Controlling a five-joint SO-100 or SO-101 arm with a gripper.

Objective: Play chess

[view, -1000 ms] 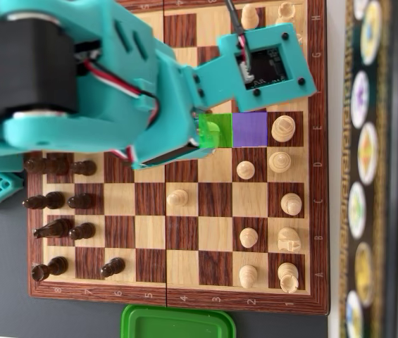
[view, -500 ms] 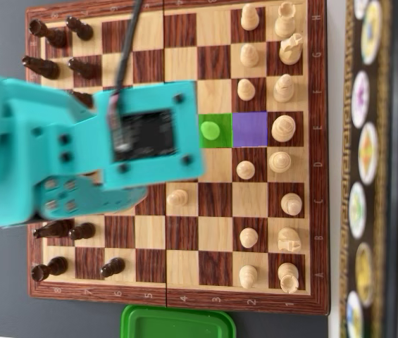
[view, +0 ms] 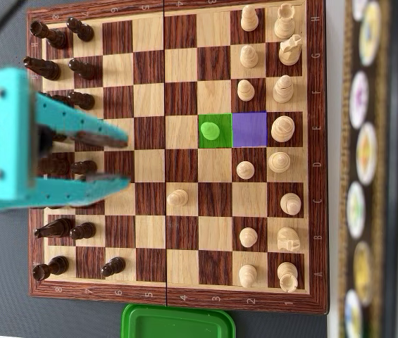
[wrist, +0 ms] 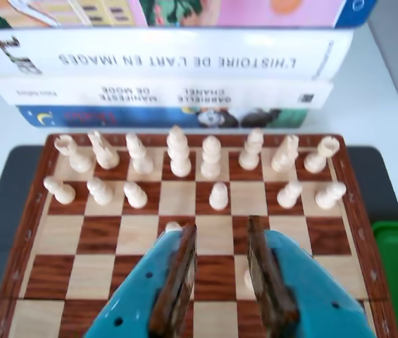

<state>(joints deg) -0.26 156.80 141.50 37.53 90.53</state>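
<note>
Chessboard point(view: 184, 77) on dark mat; stacked books point(wrist: 163, 70) behind white pcs; green lid point(view: 177, 324) beside; teal gripper point(view: 117, 162) spread, empty.

Teal gripper point(view: 117, 160) empty, jaws parted, reaching in from the overhead view's left.

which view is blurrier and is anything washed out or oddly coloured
Wrist view: soft all over, gripper fuzzy up close, white table around the books washed out. Overhead view: board sharp, gripper motion-smeared, one square tinted green, its neighbour purple.
</note>
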